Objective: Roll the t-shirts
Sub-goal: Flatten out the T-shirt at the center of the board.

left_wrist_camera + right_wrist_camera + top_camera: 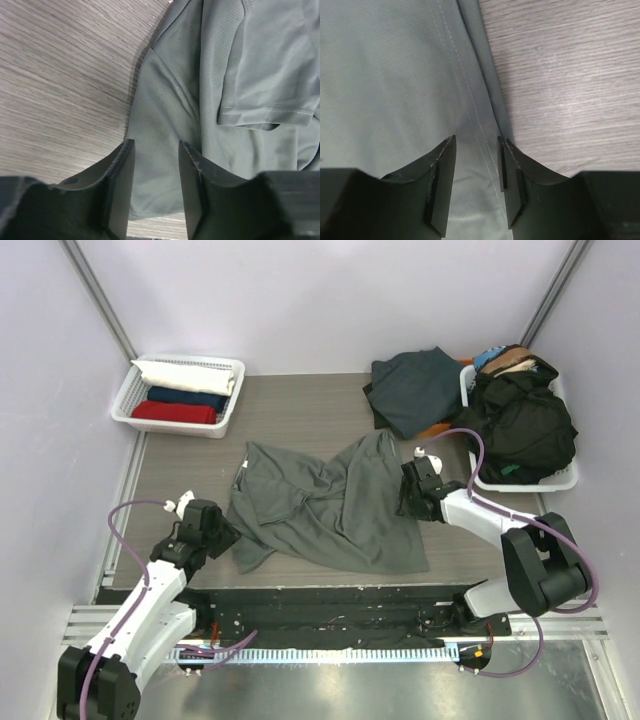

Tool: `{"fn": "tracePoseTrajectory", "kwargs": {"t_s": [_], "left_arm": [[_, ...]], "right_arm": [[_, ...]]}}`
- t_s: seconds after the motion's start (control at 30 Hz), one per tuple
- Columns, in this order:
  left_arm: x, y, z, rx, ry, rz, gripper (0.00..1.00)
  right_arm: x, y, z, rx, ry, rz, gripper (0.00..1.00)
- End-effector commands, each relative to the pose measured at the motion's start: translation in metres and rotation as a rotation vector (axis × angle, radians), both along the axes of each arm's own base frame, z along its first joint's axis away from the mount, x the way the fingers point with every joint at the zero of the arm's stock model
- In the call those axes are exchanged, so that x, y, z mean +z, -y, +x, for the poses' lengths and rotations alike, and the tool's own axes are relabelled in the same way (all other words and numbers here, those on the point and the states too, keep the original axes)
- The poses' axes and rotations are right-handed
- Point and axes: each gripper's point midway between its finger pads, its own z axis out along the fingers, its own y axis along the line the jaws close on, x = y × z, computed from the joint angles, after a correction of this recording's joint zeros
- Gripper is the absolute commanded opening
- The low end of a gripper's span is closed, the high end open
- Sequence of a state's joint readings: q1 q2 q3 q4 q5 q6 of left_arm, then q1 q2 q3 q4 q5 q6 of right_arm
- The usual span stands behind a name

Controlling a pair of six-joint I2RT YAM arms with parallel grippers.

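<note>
A grey-green t-shirt (320,505) lies crumpled and partly spread in the middle of the table. My left gripper (222,532) is at its near left corner. In the left wrist view this gripper (156,145) stands open, its fingers straddling the shirt's edge (165,100), with a sleeve (270,100) further right. My right gripper (408,495) is at the shirt's right edge. In the right wrist view it (476,140) is open over the stitched hem (465,75), the cloth flat between its fingers. A dark teal t-shirt (415,390) lies at the back.
A white lattice basket (128,400) at the back left holds rolled white (188,375), navy (187,397) and red (172,412) shirts. Another basket (565,478) at the right is heaped with dark clothes (520,420). Walls close in the wood-grain table (300,410).
</note>
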State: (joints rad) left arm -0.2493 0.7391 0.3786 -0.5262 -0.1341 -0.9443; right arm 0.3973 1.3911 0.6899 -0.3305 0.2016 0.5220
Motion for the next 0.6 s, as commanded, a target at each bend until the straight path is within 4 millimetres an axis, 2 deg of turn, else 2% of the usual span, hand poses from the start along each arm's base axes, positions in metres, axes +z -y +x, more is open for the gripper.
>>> {"fn": "tracePoseTrajectory", "kwargs": {"t_s": [0.0, 0.1, 0.17, 0.33, 0.43, 0.5, 0.57], "left_arm": [[0.003, 0.005, 0.012, 0.005, 0.056, -0.023, 0.42], [-0.001, 0.003, 0.011, 0.01, 0.053, -0.017, 0.41], [-0.002, 0.002, 0.01, 0.011, 0.054, -0.011, 0.4], [-0.006, 0.002, 0.01, 0.012, 0.054, -0.012, 0.38], [-0.003, 0.001, 0.011, 0.006, 0.064, -0.005, 0.36], [0.0, 0.001, 0.014, 0.003, 0.075, -0.003, 0.27], [0.002, 0.001, 0.014, -0.002, 0.079, 0.0, 0.25]], "right_arm": [[-0.005, 0.002, 0.013, -0.03, 0.035, -0.026, 0.44], [-0.01, 0.003, 0.012, -0.032, 0.021, -0.039, 0.41], [-0.008, 0.003, 0.013, -0.033, 0.026, -0.04, 0.35], [0.003, 0.002, 0.016, -0.035, 0.052, -0.029, 0.01], [0.025, 0.001, 0.017, -0.034, 0.093, -0.009, 0.01], [0.044, -0.002, 0.023, -0.03, 0.128, 0.008, 0.01], [0.059, -0.006, 0.027, -0.02, 0.143, 0.025, 0.01]]}}
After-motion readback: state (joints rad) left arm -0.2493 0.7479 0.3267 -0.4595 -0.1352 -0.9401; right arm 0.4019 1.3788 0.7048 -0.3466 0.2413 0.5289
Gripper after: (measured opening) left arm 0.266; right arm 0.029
